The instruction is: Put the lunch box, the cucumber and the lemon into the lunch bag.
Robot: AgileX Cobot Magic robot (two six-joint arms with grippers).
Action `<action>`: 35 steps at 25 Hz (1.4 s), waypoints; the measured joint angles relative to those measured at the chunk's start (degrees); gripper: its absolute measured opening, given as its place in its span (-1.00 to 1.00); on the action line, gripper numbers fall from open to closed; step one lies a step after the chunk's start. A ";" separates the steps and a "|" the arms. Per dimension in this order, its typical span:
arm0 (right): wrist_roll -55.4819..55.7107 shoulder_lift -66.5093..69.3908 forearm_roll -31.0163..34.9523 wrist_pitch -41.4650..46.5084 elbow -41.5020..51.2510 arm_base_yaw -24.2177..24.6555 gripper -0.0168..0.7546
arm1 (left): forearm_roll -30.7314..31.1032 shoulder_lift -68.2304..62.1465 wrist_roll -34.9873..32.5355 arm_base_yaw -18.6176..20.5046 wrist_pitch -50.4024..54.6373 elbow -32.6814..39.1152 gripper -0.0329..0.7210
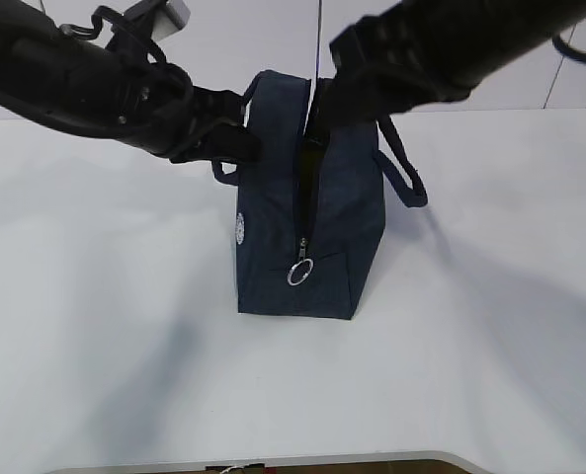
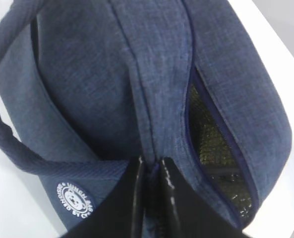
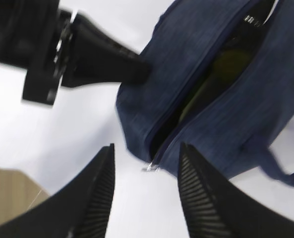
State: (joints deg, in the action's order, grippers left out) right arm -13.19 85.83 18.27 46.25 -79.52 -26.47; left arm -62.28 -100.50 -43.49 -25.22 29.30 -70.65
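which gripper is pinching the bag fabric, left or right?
The left gripper, shut on a fold of the lunch bag. The right gripper has open jaws holding nothing.

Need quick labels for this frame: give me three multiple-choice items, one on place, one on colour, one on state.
1. Where is the silver ring pull?
A. on the bag's near end
B. on the table
C. in the right fingers

2. What colour is the lunch bag?
A. red
B. dark navy
C. sage green

3. What are the left gripper fingers doing?
A. spread wide over the table
B. pinched shut on the bag's top fabric
C. holding a handle

Key:
1. A, the ring hangs at the zipper's end on the side facing the exterior view.
2. B, navy in every view.
3. B, the left wrist view shows fabric clamped between them.
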 joint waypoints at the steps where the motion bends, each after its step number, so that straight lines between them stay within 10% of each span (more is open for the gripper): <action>1: -1.65 -0.48 1.99 -0.65 2.21 0.00 -0.06 | 0.06 -0.33 0.00 0.00 0.00 0.00 -0.88; 23: -42.79 -8.38 37.07 -11.83 33.24 0.00 -0.06 | 0.61 -1.17 0.00 0.00 0.59 -0.08 -0.88; 35: -82.44 -15.46 71.64 -17.31 48.00 0.00 -0.06 | 0.69 -1.17 0.00 0.00 0.71 -0.08 -0.88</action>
State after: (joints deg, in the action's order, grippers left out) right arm -95.63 70.36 89.91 28.94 -31.52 -26.47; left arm -61.59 -101.68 -43.49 -25.22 30.01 -70.73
